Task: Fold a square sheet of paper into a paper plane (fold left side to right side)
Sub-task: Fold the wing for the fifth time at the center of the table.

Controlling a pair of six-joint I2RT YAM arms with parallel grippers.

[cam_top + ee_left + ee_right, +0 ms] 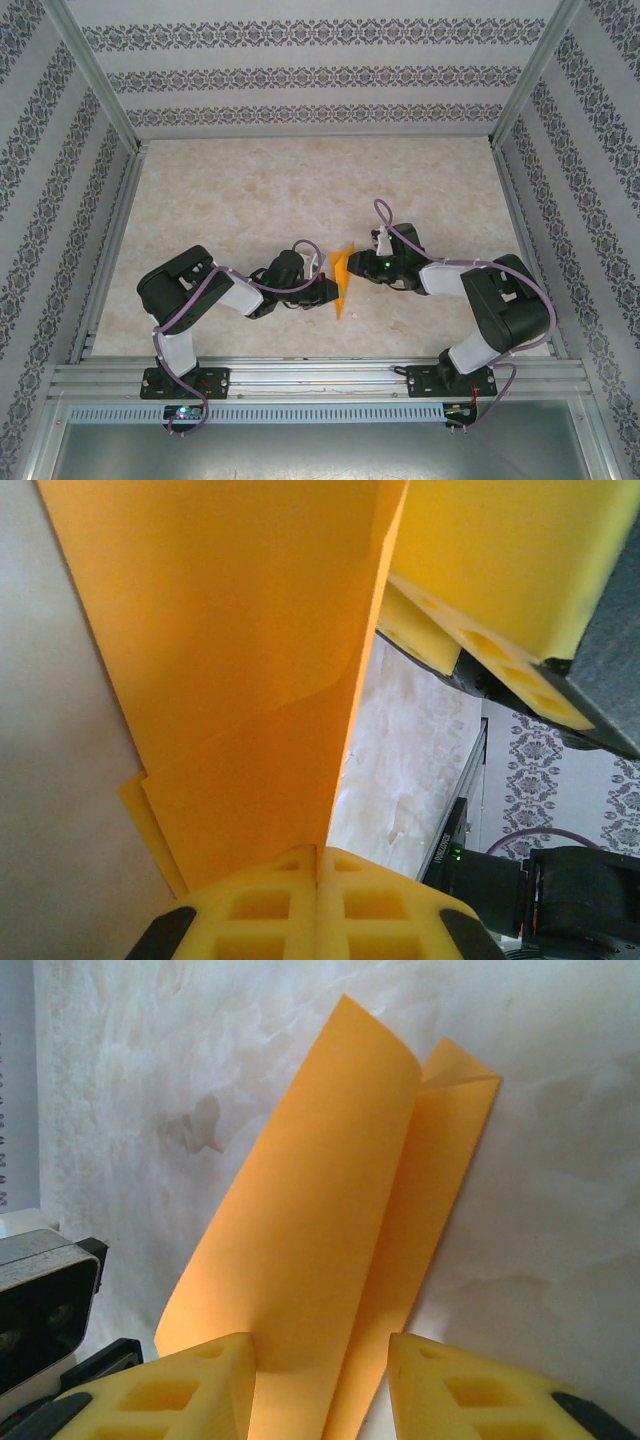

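Observation:
The orange sheet of paper [341, 282] is folded into a long narrow layered shape and stands on edge between my two grippers at the table's middle front. My left gripper [329, 291] is shut on its near edge, and in the left wrist view the yellow pads [320, 880] pinch the paper [240, 680] where it rises from them. My right gripper [358, 268] is open around the other end. In the right wrist view the curled flap [320, 1220] lies between the fingers, and the left finger [190, 1390] touches it while the right finger [470, 1390] stands apart.
The marble-patterned tabletop [300, 190] is walled by patterned panels and aluminium rails [320, 375] along the front. The right gripper's yellow fingers [480, 650] hang close above the paper in the left wrist view. Part of the left arm [40, 1300] sits at the right wrist view's left edge.

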